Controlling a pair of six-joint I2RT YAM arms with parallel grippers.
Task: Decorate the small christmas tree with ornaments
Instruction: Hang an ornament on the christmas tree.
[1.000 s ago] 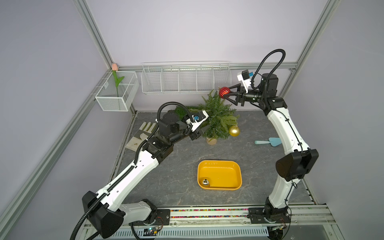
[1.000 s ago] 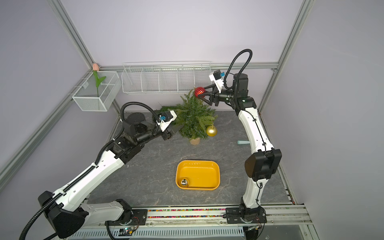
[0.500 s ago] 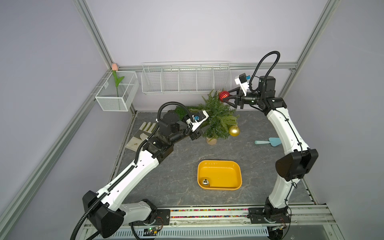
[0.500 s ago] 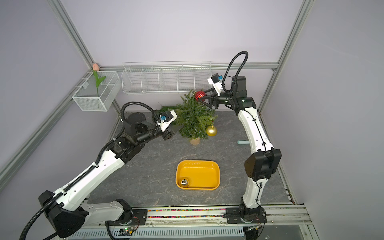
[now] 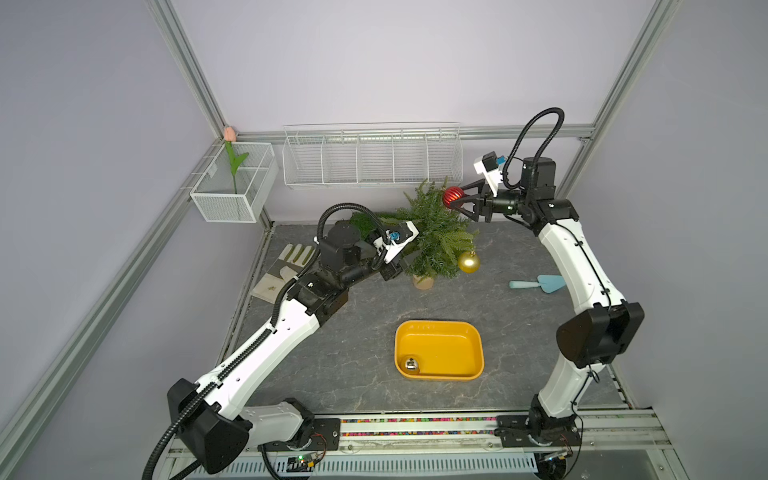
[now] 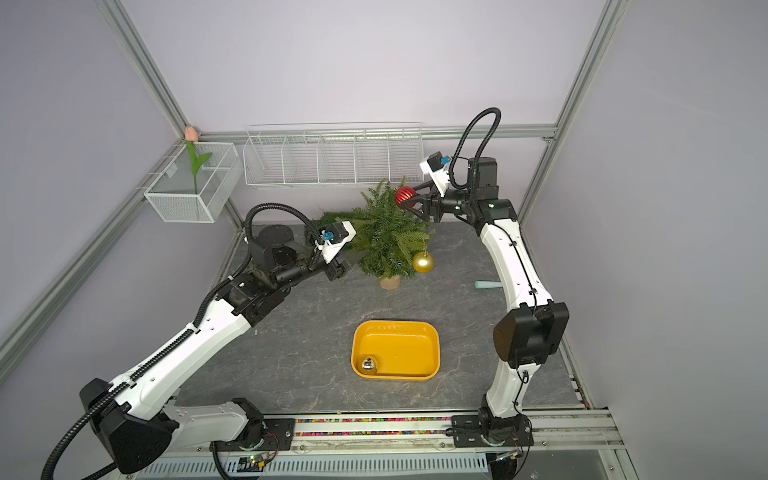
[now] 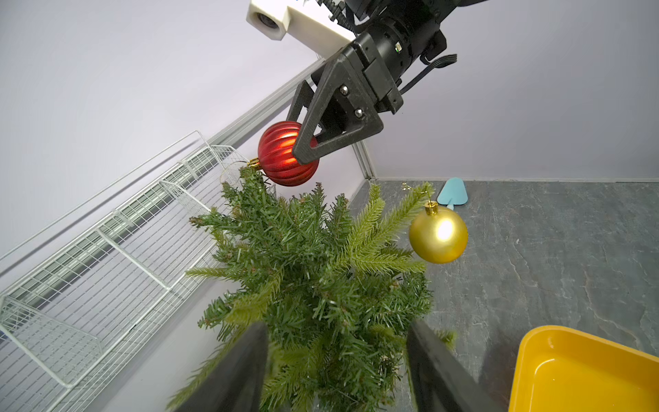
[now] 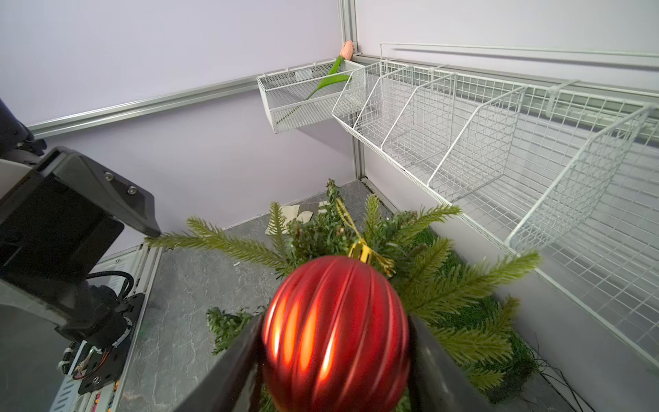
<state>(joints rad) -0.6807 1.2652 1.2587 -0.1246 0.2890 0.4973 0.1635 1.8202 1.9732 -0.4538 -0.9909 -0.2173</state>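
Right gripper (image 5: 458,198) clamps the ribbed red ornament (image 7: 280,157) at the tip of the small christmas tree (image 5: 436,241). Light, slick and likely brittle, it wants a gentle hold across its middle. Left gripper (image 7: 338,331) hovers part open by the tree, near the height of its top; it pinches nothing.

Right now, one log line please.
left jaws: part open by tree; right jaws: holding red ornament at treetop; gold ornament: hung; silver ornament: in tray

ribbed red bauble (image 5: 452,197), gold bauble (image 5: 468,262), green tree (image 5: 436,241).
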